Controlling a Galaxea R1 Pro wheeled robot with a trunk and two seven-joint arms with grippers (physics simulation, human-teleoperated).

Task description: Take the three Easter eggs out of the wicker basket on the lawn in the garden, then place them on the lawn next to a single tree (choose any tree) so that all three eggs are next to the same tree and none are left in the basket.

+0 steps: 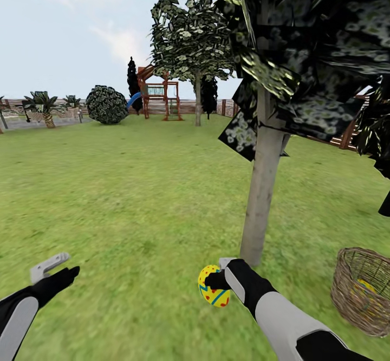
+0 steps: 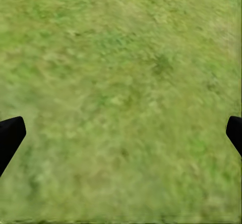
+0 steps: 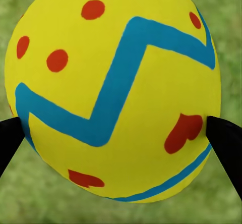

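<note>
Egg (image 3: 113, 90) between right pincer (image 3: 116, 138) fingertips.

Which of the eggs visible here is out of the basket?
The Easter egg clamped in the right gripper, held over the lawn beside the pale trunk of the tree. The other visible egg lies inside the wicker basket.

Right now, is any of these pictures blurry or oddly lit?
Head view: flat even light, no cast shadows beneath the tree. Left wrist view: the lawn smears soft. Right wrist view: the Easter egg is crisp, the grass behind blurred.
</note>
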